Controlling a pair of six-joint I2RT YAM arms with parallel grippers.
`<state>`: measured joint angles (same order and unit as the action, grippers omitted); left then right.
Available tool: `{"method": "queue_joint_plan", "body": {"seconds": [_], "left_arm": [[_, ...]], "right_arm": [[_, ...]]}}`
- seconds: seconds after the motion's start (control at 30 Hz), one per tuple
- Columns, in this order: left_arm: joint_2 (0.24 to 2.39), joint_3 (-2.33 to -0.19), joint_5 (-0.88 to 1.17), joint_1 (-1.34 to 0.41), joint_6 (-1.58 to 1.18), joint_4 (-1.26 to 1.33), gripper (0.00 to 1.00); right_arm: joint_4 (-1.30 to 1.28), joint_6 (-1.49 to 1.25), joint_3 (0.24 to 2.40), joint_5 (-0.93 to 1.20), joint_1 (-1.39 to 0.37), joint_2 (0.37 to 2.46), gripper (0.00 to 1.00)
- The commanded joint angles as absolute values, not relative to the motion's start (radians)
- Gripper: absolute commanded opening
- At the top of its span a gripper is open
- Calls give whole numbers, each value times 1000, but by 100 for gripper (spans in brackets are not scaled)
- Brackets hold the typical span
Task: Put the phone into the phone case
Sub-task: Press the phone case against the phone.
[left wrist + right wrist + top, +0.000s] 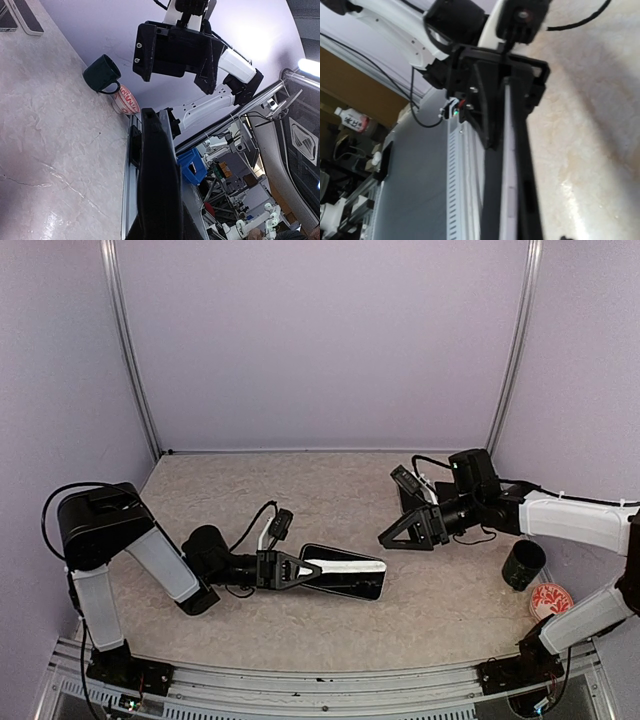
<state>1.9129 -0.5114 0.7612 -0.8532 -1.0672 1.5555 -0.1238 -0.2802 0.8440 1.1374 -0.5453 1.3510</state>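
The black phone lies slanted just above the table's middle, with a light strip showing across it. My left gripper is shut on its left end. In the left wrist view the phone runs edge-on out of the jaws. The right wrist view shows a pale band between dark edges, leading up to the left gripper. My right gripper hangs to the upper right of the phone, apart from it. Seen head-on, this gripper is open and holds nothing.
A dark green mug stands at the right, with a red-and-white round thing just in front of it. The metal front rail runs along the near edge. Flat dark things with pale rims lie in the left wrist view's top corner.
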Motion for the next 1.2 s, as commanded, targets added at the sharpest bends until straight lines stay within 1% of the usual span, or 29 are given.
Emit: {"method": "queue_joint_plan", "body": {"seconds": [0.0, 0.27, 0.5, 0.7, 0.83, 1.0, 1.17], "left_arm": [[1855, -532, 785, -850, -1076, 1852, 5], [1851, -541, 787, -850, -1080, 1851, 5], [1875, -565, 785, -832, -1090, 1850, 5], [1902, -608, 799, -794, -1088, 1788, 2], [1889, -633, 797, -789, -1034, 1667, 2], [1838, -638, 787, -787, -938, 1505, 2], [1817, -638, 791, -779, -918, 1459, 2]], "right_arm": [[-152, -257, 836, 1086, -555, 1373, 67], [-144, -270, 828, 1100, -566, 1413, 67], [-141, -260, 829, 1128, -604, 1439, 62], [-92, -268, 828, 1171, -635, 1452, 50], [-60, -279, 823, 1203, -636, 1441, 43], [12, -316, 807, 1258, -636, 1408, 39], [87, -350, 798, 1304, -636, 1394, 37]]}}
